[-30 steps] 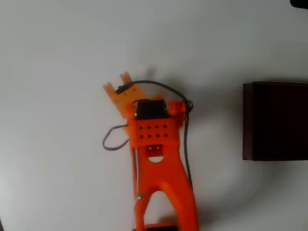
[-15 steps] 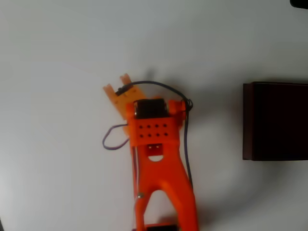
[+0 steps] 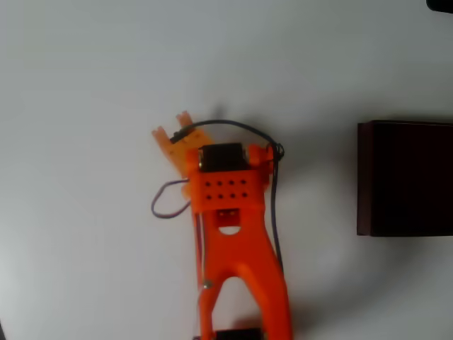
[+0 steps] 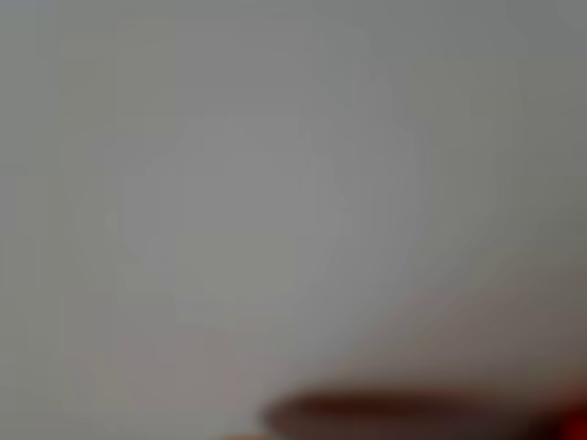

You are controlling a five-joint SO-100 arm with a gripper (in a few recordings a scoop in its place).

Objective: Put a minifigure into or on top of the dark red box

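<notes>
Hovering over the white desk (image 3: 85,85), orange hand (image 3: 173,126) pointing almost straight down in the overhead view. It's part open; impossible telling any hold. Sitting well apart at right, dark red box (image 3: 405,178).

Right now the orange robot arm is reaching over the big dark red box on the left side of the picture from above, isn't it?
Not quite. In the overhead view the dark red box sits at the right edge, not the left. The orange arm is in the middle, over the white table, and its gripper points almost straight down, away from the box.
</notes>
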